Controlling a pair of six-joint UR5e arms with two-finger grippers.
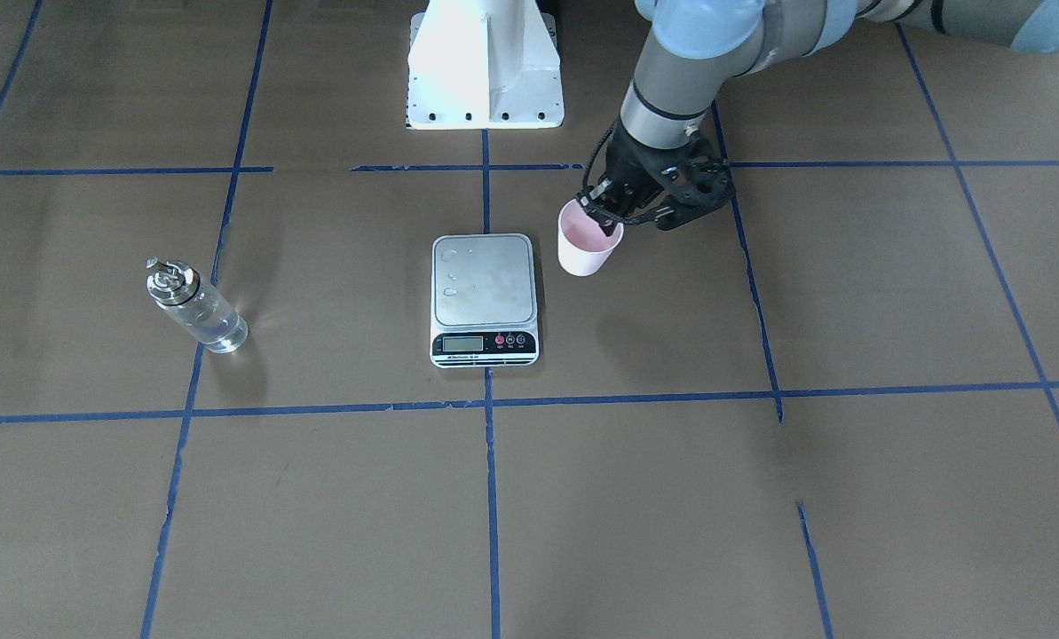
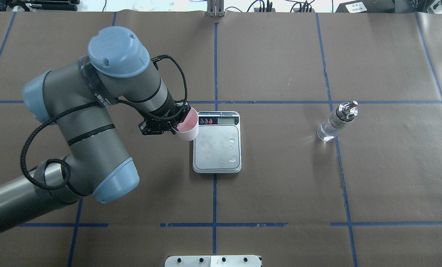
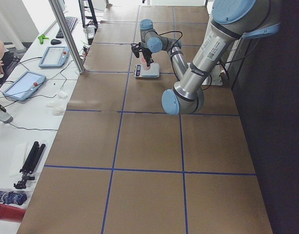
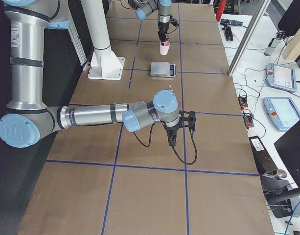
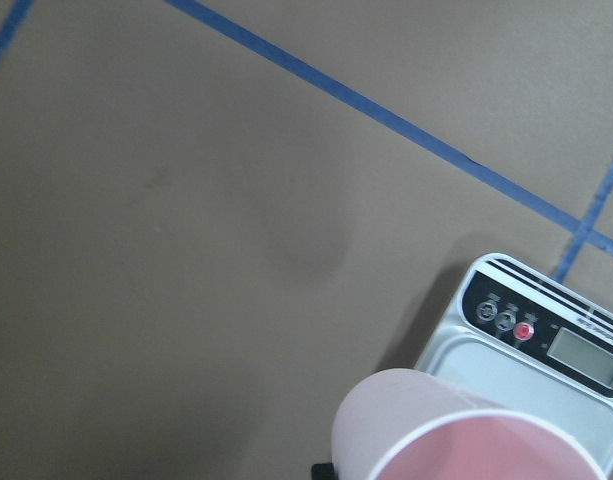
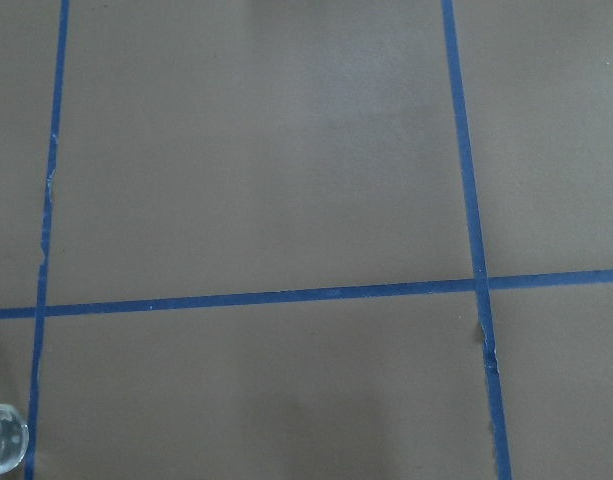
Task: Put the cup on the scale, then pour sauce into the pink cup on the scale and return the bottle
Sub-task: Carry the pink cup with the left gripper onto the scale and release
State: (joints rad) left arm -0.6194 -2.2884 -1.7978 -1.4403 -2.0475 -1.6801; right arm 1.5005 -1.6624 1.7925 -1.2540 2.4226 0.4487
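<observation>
My left gripper (image 1: 600,216) is shut on the rim of the pink cup (image 1: 587,250) and holds it upright well above the table, beside the scale's edge on my left. The overhead view shows the cup (image 2: 188,127) overlapping the corner of the scale (image 2: 217,148) near its buttons. The scale (image 1: 483,284) has a silver platform with a few drops on it. The glass bottle (image 1: 196,306) with clear sauce stands alone on my right side (image 2: 335,123). My right gripper (image 4: 172,139) hangs over bare table, far from the bottle; it is open.
The white robot base plate (image 1: 485,80) sits behind the scale. Blue tape lines (image 2: 215,74) grid the brown table. Tablets and cables lie on the side benches (image 4: 282,78). The bottle's base shows at the right wrist view's lower left corner (image 6: 4,440).
</observation>
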